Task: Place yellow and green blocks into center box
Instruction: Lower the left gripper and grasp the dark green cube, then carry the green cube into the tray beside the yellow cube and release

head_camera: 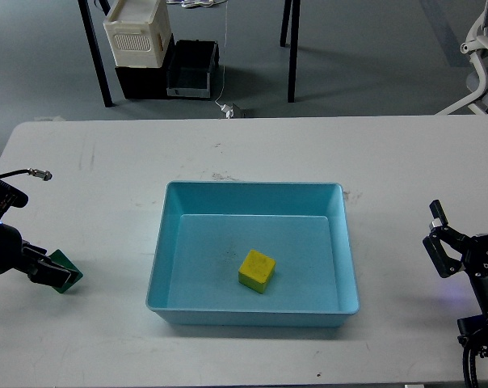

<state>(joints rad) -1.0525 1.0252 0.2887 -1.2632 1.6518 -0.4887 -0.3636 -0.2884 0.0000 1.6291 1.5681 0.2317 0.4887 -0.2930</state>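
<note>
Left end effector (56, 275) grips green block (67, 270), beside blue tray (165, 242).

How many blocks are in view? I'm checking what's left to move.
2. The yellow block lies inside the blue tray; the green block is at the left hand, outside the tray.

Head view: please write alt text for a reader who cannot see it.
A yellow block lies inside a light blue tray at the center of a white table. At the left, the left gripper holds a green block; the right gripper is empty.
</note>
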